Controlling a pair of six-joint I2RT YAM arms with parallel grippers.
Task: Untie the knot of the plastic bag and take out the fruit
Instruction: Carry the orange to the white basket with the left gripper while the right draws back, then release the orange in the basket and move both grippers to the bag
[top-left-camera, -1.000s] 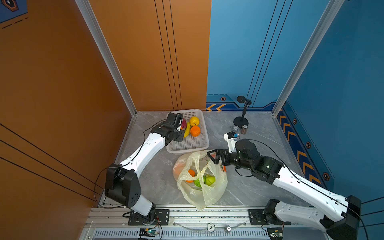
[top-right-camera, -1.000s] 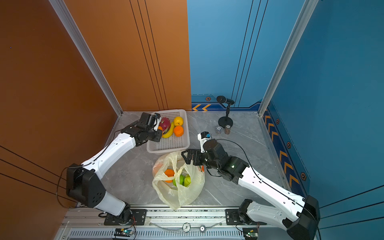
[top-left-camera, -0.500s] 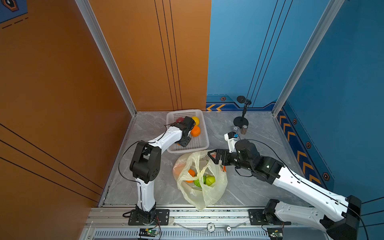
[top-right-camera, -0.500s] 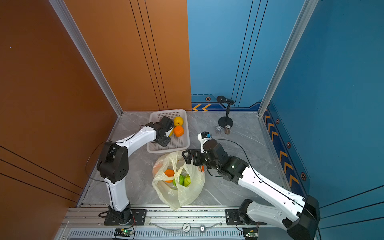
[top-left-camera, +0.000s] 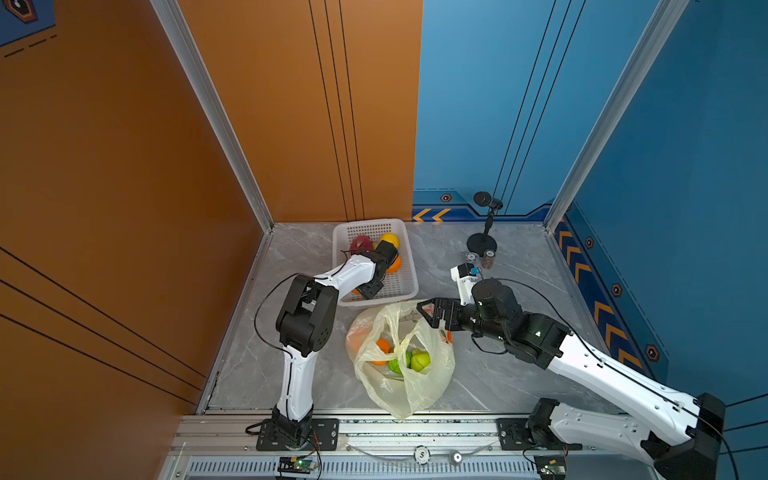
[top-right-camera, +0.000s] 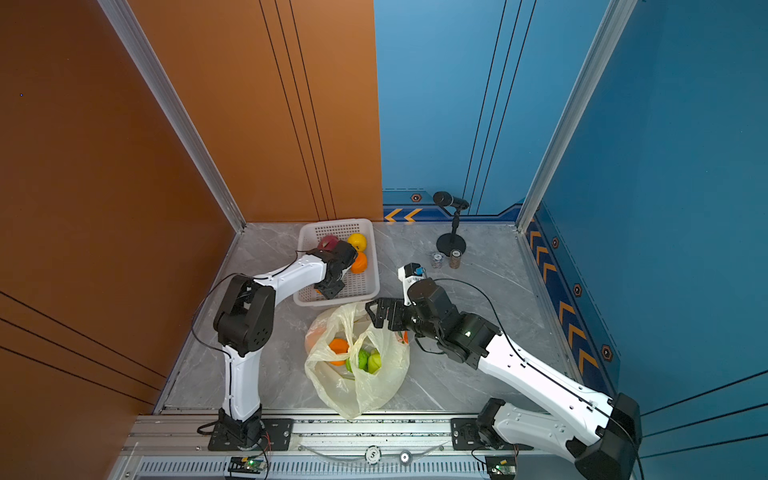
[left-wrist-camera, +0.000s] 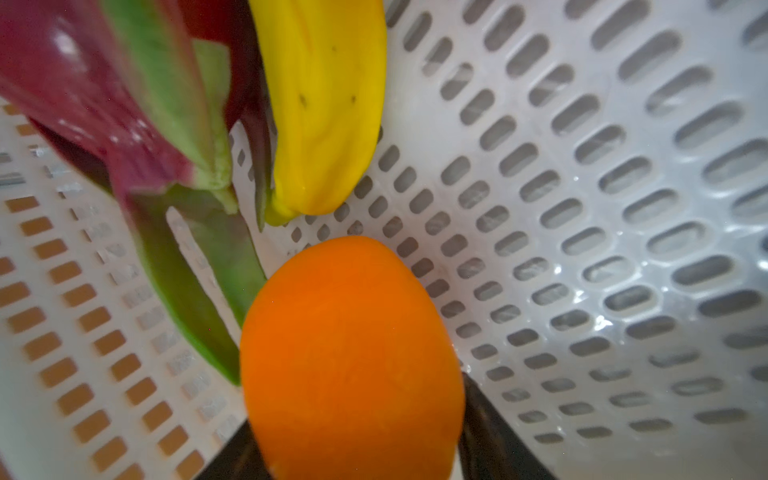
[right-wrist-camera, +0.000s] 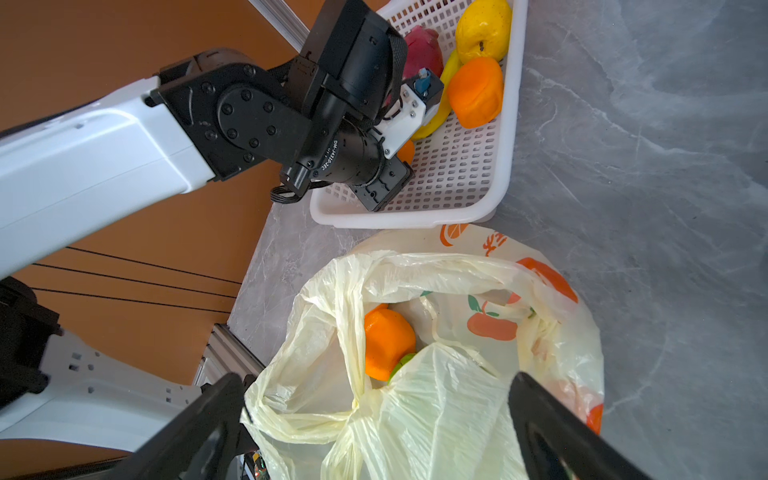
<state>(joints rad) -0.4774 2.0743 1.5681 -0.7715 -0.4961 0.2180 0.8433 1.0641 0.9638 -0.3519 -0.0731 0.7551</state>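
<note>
The pale-yellow plastic bag (top-left-camera: 405, 376) (top-right-camera: 357, 384) lies open on the table. An orange (top-left-camera: 381, 347) (right-wrist-camera: 386, 345) and green fruit (top-left-camera: 419, 360) show inside it. Its handles gather into a twist (right-wrist-camera: 360, 405); I cannot tell whether that is the knot. My right gripper (top-left-camera: 432, 311) (top-right-camera: 380, 311) (right-wrist-camera: 376, 378) hangs wide open over the bag's far edge, holding nothing. My left gripper (top-left-camera: 365, 291) (top-right-camera: 328, 289) is down in the white basket (top-left-camera: 409, 286) with an orange (left-wrist-camera: 349, 357) between its parted fingers (left-wrist-camera: 494, 436); a thin gap shows beside one finger.
A dragon fruit (top-left-camera: 360, 243), a round yellow fruit (top-left-camera: 390, 240), another orange (top-left-camera: 395, 264) and a banana (left-wrist-camera: 324, 104) lie in the basket. A microphone stand (top-left-camera: 482, 243) and two small jars (top-left-camera: 489, 259) stand at the back right. Walls close in on the left, back and right.
My left gripper has moved from the basket's far left rim down into its near part, and its jaws have widened round the orange. The right arm has not moved.
</note>
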